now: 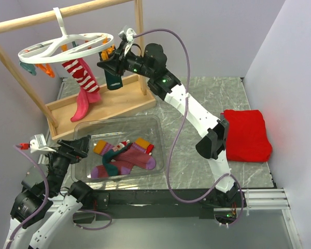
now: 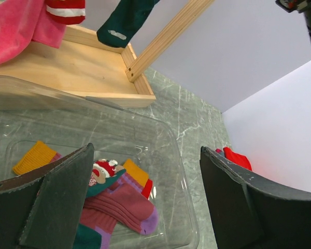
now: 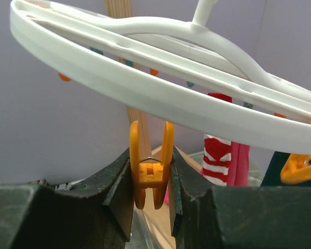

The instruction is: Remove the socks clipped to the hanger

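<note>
The right end effector (image 3: 151,182) clamps a clip (image 3: 149,155) just under the hanger (image 3: 145,98) rim (no sock visibly in it); press its tabs squarely. Several socks (image 3: 217,155) hang beneath the hanger; the left end effector (image 2: 145,174), far below, gapes wide.

you see the hanger (image 3: 145,88) in glossy white plastic, its clip (image 3: 150,174) smooth orange plastic; the rail frame (image 1: 109,104) is bare matt wood, the tray (image 1: 119,132) clear shiny plastic, the socks (image 2: 122,205) ribbed knit cloth, and the red cloth (image 1: 246,136) matt

Wooden rail frame (image 1: 122,101) stands beyond clear tub (image 1: 161,150), folded red cloth (image 1: 246,135) well apart
</note>
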`<state>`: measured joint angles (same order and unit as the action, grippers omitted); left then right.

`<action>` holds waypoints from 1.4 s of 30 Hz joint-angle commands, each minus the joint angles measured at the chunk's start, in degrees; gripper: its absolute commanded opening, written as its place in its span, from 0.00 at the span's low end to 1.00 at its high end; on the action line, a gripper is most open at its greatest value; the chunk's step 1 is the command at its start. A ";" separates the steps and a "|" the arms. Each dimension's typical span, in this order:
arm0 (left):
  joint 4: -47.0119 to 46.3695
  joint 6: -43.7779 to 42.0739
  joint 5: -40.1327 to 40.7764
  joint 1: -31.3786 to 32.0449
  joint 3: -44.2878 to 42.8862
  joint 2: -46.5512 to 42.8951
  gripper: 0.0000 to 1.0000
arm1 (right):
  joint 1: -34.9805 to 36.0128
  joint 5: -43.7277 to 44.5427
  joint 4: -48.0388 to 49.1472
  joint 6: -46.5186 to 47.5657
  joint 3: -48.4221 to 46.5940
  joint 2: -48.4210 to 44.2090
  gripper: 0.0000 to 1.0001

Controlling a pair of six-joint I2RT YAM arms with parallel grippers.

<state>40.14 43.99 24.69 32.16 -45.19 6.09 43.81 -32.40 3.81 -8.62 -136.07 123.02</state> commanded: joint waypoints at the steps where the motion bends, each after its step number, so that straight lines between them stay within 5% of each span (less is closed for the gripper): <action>1: -1.73 -1.27 -0.87 -0.17 0.37 -0.02 0.88 | 4.60 5.40 -3.55 5.10 -1.48 -6.39 0.00; 16: -0.94 -0.13 1.33 -0.17 0.37 -3.19 0.88 | 21.49 31.60 -3.99 14.59 -7.54 -2.00 0.02; 29: -1.20 0.13 1.85 -0.08 0.54 -3.19 0.88 | 23.07 30.12 -2.05 14.34 -3.07 -5.15 0.47; 42: -1.20 0.13 1.42 -0.08 0.63 -2.75 0.87 | 23.69 33.98 -1.44 11.87 19.95 -20.88 0.82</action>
<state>40.16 44.23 25.80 32.16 -44.58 2.94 67.35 -0.80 -0.19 3.95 -121.03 109.69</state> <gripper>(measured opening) 0.875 0.771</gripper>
